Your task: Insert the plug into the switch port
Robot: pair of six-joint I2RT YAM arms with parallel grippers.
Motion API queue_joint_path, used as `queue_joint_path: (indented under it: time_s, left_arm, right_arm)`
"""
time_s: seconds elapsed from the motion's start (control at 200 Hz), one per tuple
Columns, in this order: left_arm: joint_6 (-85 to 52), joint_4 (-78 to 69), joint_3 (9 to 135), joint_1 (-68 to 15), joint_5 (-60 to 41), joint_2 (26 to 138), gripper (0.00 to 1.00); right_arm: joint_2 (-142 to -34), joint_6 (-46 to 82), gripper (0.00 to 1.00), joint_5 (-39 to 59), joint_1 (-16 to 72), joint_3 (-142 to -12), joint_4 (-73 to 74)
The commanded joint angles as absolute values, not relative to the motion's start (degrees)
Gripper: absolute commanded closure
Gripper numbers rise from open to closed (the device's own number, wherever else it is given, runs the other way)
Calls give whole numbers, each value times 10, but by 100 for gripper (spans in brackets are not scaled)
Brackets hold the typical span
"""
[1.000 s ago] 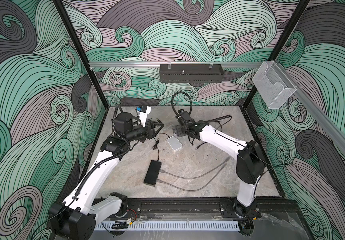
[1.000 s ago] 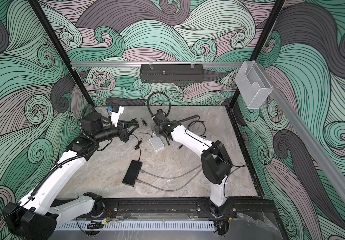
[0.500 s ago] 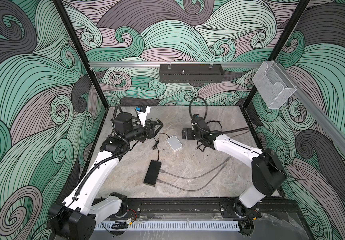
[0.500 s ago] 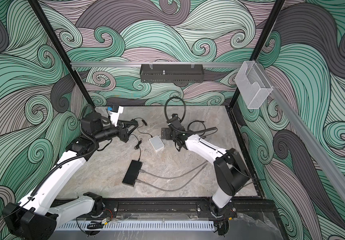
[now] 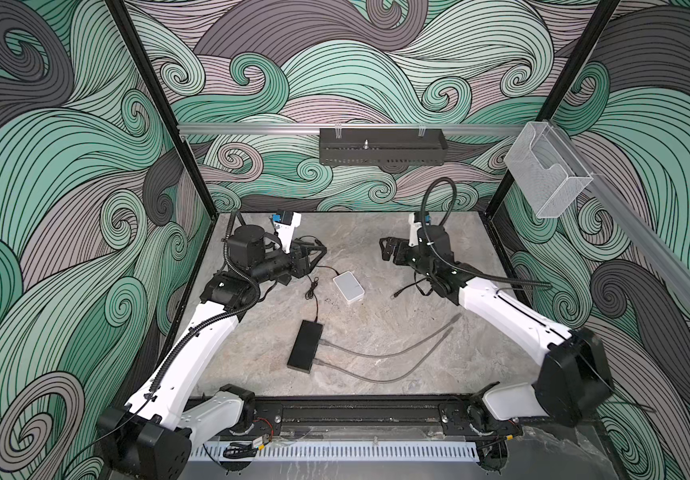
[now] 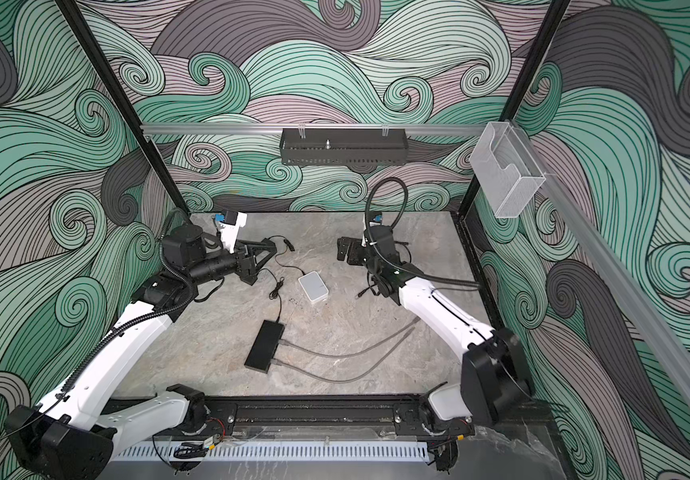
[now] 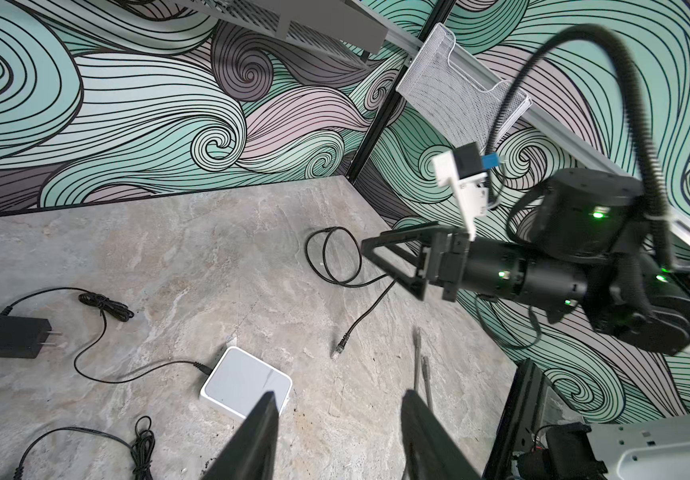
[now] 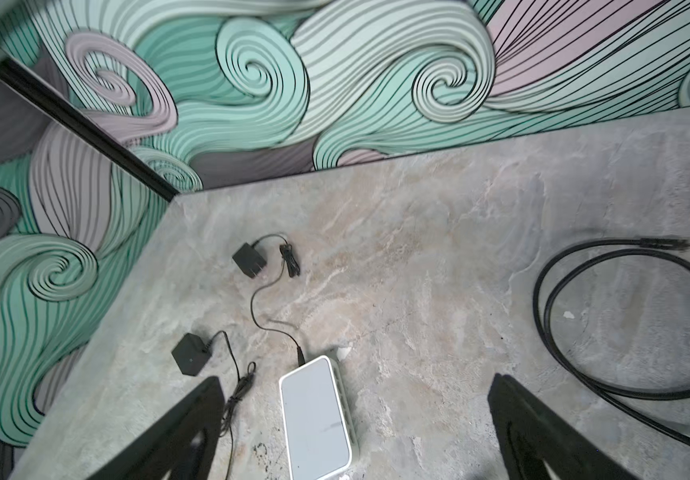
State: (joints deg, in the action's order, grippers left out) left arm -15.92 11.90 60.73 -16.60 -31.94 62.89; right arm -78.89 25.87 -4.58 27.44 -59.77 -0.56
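- Gripper states first: the left gripper (image 7: pixel 339 397) is partly spread with nothing between its fingers, and the right gripper (image 8: pixel 356 380) is spread wide, also empty. Both hover above the far half of the counter (image 5: pixel 376 324), left and right of centre.
- Nearest the front, left of centre, lies a black box (image 5: pixel 305 347) with two grey cables (image 5: pixel 376 356) already seated. I judge it is not the target.
- Farther back, near the middle, the white switch (image 5: pixel 348 286) sits flat with its power lead (image 7: pixel 139 370) attached at the far end. What look like ports line its right-hand side.
- Just right of it and not touching it, the plug (image 5: pixel 395 296) lies loose on the counter. It ends a black cable (image 7: pixel 371 308) that coils away toward the far right.
- Step in hand, as I judge it: the pick-up has not begun, and the plug is untouched.
- The next move calls for the right gripper to descend onto the plug, pinch its body squarely and line it up with a port, while the left gripper steadies the white switch.
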Motion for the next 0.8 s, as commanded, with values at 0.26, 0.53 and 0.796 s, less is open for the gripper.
queue_joint_path:
  time_s: [0.26, 0.53, 0.796]
  left_arm:
    - [-162, 92, 612, -153, -358, 644, 50]
    - [-164, 92, 612, -152, -356, 642, 50]
    - [-164, 91, 612, -151, -357, 641, 50]
  right_arm:
    - [-861, 322, 0, 207, 225, -587, 95]
    - [-1062, 169, 0, 245, 263, -841, -284]
    - [-1251, 59, 16, 92, 389, -1051, -504]
